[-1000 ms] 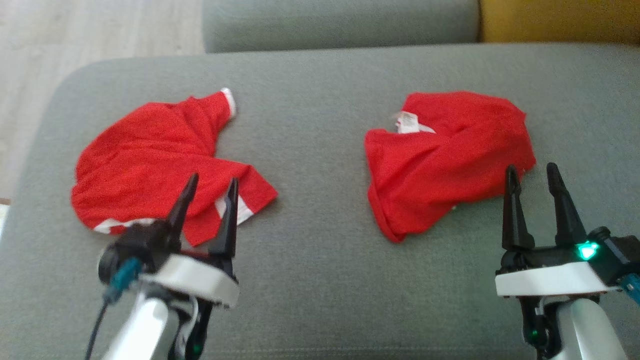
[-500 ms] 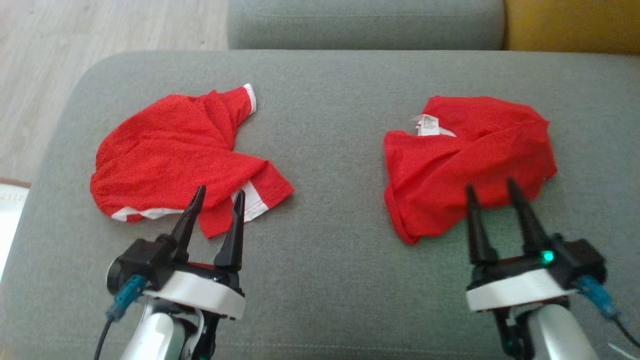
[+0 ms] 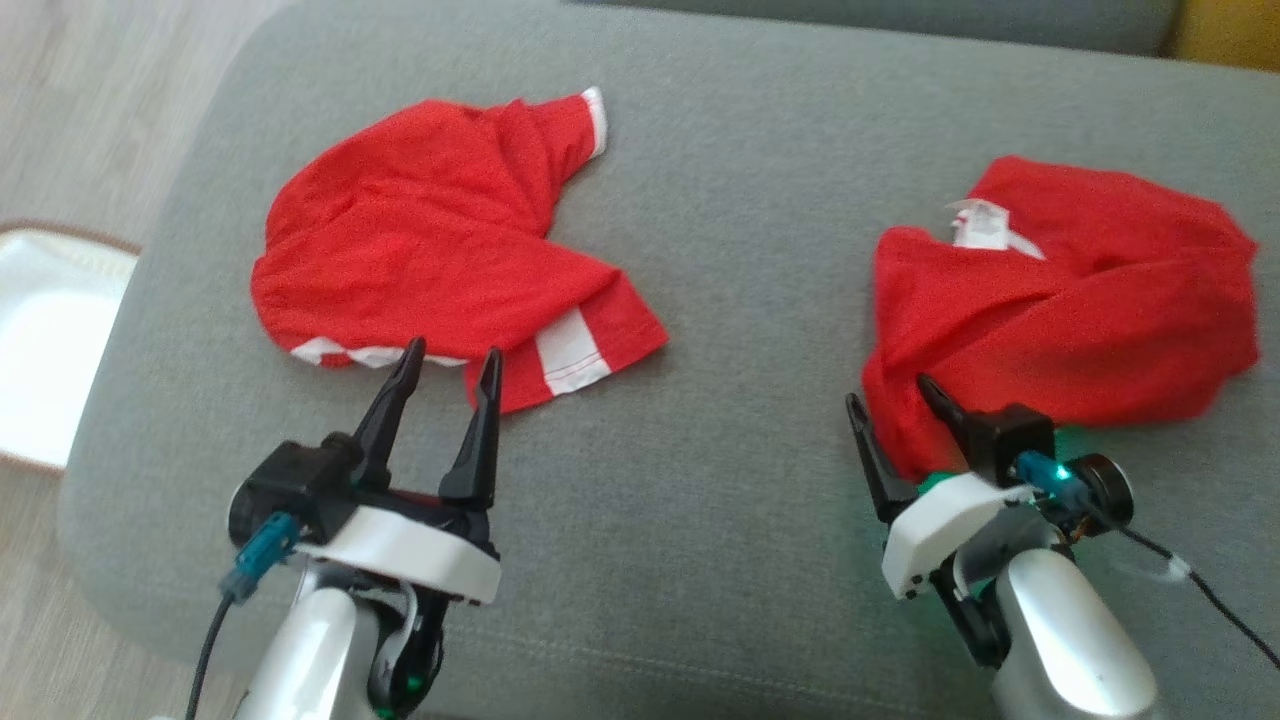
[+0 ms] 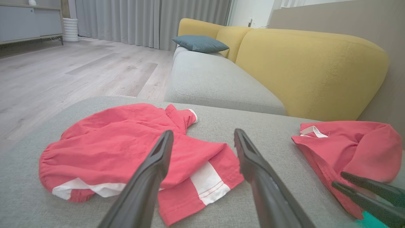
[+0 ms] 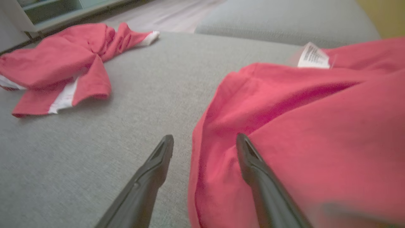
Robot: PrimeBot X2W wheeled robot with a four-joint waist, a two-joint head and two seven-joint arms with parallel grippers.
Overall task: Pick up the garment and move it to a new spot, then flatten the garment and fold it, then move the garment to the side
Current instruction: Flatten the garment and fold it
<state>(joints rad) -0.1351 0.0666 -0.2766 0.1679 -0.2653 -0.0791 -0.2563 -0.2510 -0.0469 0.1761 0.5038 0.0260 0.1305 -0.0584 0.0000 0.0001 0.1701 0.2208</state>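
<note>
Swinging across from the far right edge of the right-hand red garment (image 3: pixel 1080 310), our right tool (image 3: pixel 888 390) now stands at its near left corner. Its jaws are wide and hold nothing, one finger over the cloth and one over the bare sofa seat (image 3: pixel 740 300); we judge the pick-up is about to begin. Our view has shifted too; the garments themselves lie as before. Our left tool (image 3: pixel 453 350) still hovers wide open and empty at the white-striped hem of the other red garment (image 3: pixel 430 240), well apart to the left. The bunched folds may give several layers to one pinch. Beyond lie what looks like a white mat (image 3: pixel 50 340), the floor (image 3: pixel 100 120), a yellow sofa back (image 4: pixel 310 69) and a blue pillow (image 4: pixel 201 43).
</note>
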